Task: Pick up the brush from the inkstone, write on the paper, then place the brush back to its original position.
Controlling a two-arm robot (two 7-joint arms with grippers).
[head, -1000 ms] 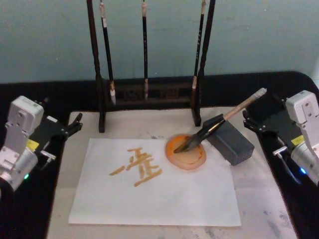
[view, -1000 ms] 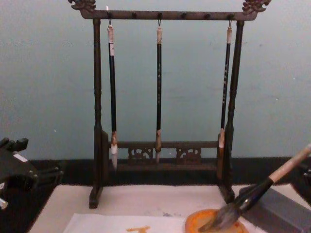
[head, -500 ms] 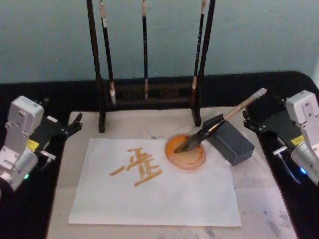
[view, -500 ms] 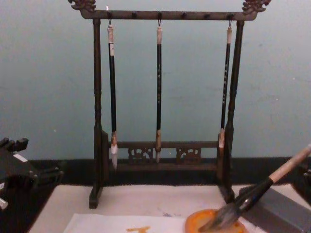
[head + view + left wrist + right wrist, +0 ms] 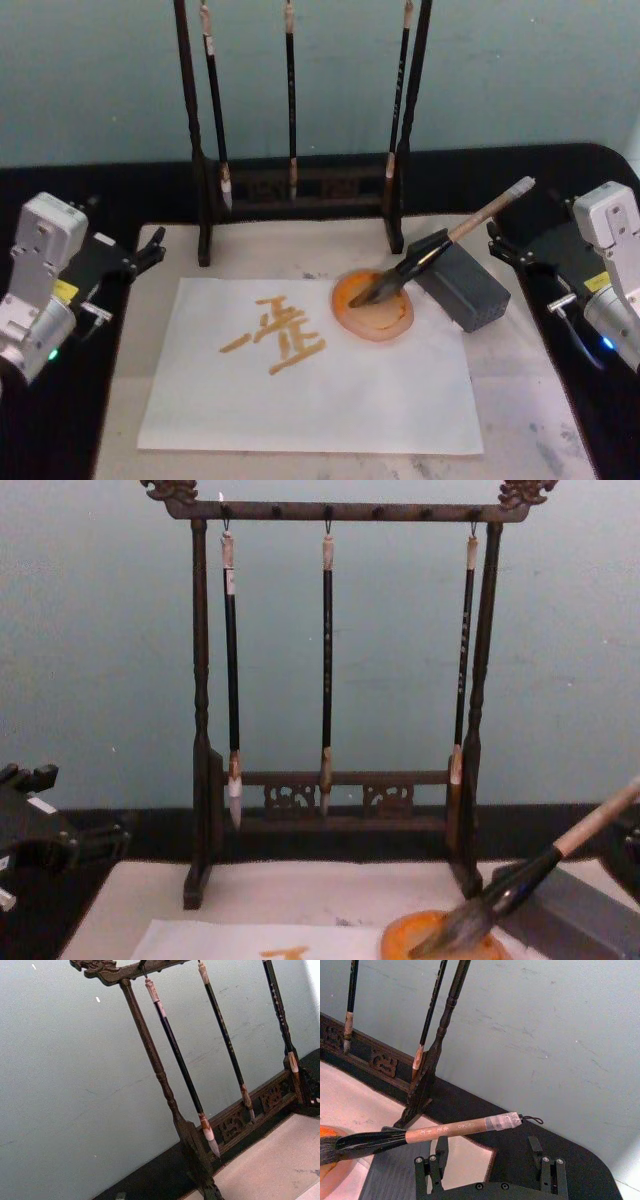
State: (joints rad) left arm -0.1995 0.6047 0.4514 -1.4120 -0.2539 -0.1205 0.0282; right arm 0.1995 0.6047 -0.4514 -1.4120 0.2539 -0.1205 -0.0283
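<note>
The brush (image 5: pixel 440 247) lies at a slant: its grey-brown bristles rest in the round orange inkstone (image 5: pixel 373 309) and its black lower shaft leans on a dark grey block (image 5: pixel 463 285). Its tan upper shaft with the cord loop points back right (image 5: pixel 455 1128). The white paper (image 5: pixel 320 385) carries orange strokes (image 5: pixel 275 335) left of the inkstone. My right gripper (image 5: pixel 503 247) stays off to the right of the brush's end, open and holding nothing, fingers (image 5: pixel 435 1160) wide apart. My left gripper (image 5: pixel 148 252) is parked at the left edge, open and away from the paper.
A dark wooden rack (image 5: pixel 300 190) with three thin hanging brushes (image 5: pixel 327 660) stands behind the paper. A beige mat (image 5: pixel 520 400) lies under everything, on a black table. The inkstone (image 5: pixel 440 945) and brush bristles sit low in the chest view.
</note>
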